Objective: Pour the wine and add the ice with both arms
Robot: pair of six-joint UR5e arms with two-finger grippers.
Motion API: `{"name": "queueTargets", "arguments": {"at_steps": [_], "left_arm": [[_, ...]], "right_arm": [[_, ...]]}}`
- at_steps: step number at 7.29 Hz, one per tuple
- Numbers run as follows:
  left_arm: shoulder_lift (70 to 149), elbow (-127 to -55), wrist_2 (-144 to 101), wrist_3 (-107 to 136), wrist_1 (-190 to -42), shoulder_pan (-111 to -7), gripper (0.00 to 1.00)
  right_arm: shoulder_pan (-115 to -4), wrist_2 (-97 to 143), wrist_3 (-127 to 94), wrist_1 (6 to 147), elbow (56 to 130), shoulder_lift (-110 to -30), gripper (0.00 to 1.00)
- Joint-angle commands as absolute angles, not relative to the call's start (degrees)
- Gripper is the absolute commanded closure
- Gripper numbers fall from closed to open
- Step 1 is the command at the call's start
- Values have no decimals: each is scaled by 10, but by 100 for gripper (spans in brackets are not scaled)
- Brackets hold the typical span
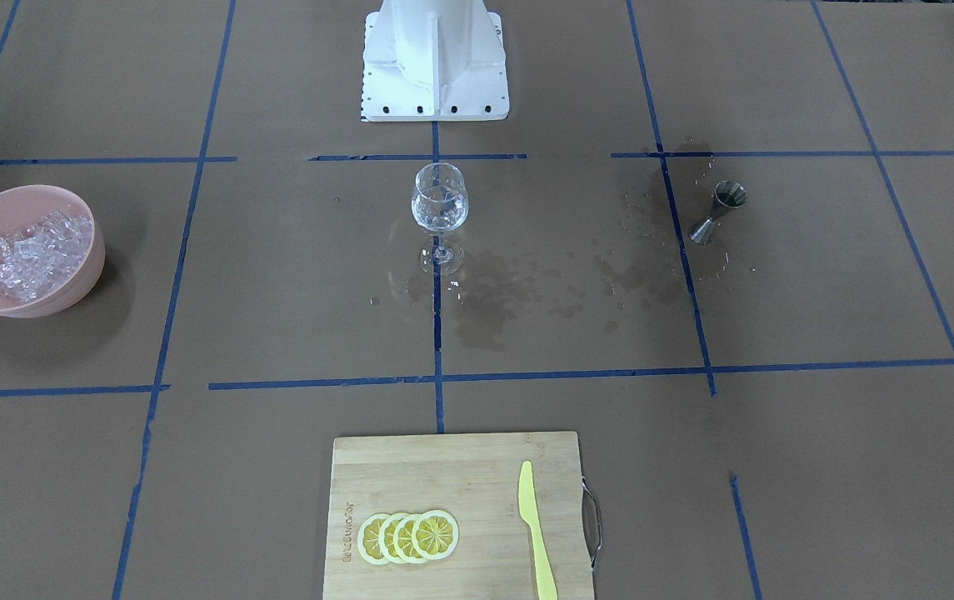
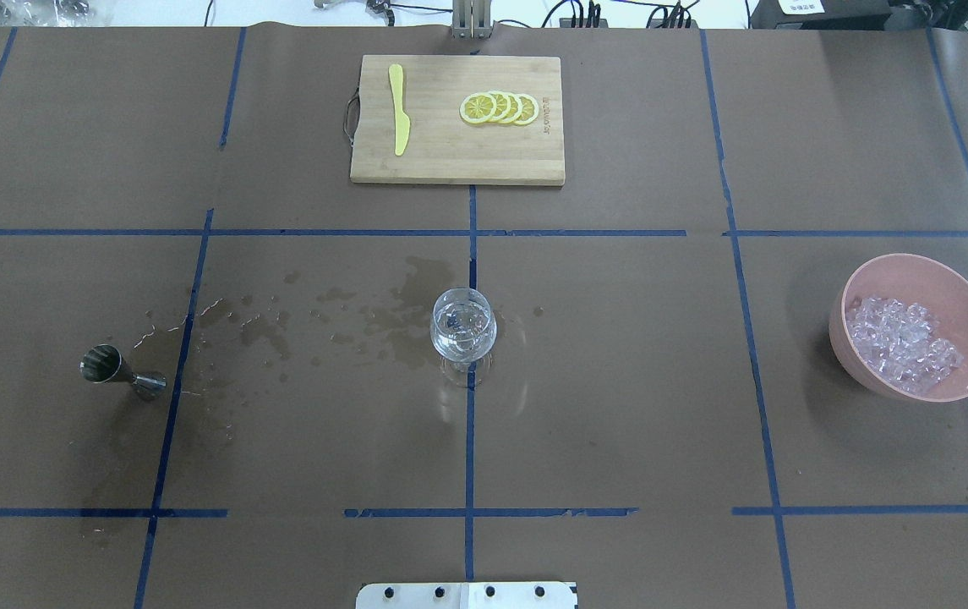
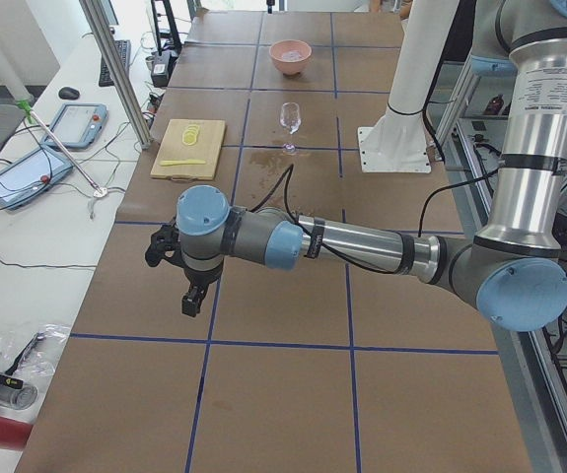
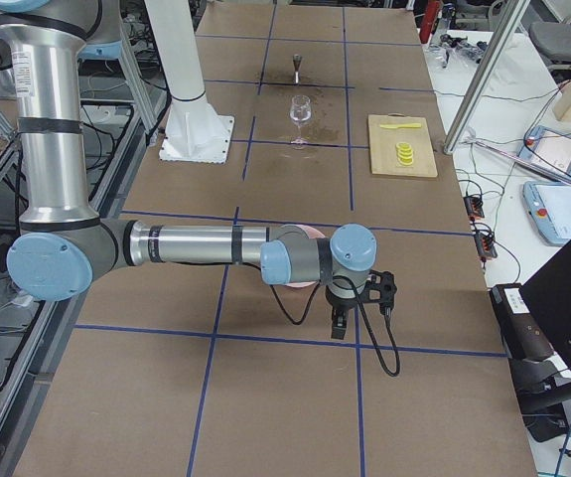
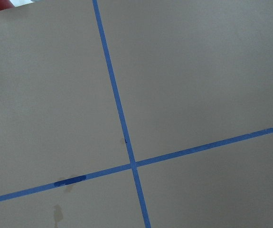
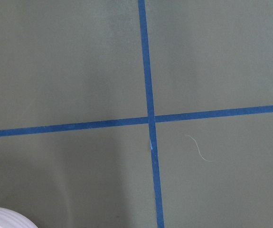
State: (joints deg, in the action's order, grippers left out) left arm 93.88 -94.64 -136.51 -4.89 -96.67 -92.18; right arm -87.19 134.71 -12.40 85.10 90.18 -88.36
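Reading from the robot's left: the jigger is standing on the tabletop, on the side where the left hand is hovering. The stemmed glass is standing in the middle. The ice is lying in the pink bowl, just beside the right hand. Released or clenched, I cannot tell for either hand; the wine is not showing.

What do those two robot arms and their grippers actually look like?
The left arm and right arm are silver-grey metal tubes joined by rounded joints with light blue caps, with black bands ringing the tubes. The left gripper and right gripper are small, black and two-fingered. A thin black cable loops loosely beside each wrist.
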Motion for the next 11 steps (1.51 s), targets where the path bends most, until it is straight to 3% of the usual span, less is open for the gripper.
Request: {"name": "queueTargets", "arguments": {"at_steps": [1,5,6,8,11], "left_arm": [[931,-962,-1362,-53,-975,-921,0],[927,-958,-1368,-47,-1050,-914,0],[924,-963,-1368,-14,-1102,-857,0],[922,-963,-1335,198,-1298,-733,0],[823,-1005,-1163,471,-1643,-566,0]], "right_arm": [[-871,1323,-124,853,917,-882,0],[-855,1314,-124,851,921,-877,0],[-855,1320,-125,851,933,-891,0],[-842,1322,-125,850,949,-898,0],[-835,1322,-127,850,959,-898,0]]}}
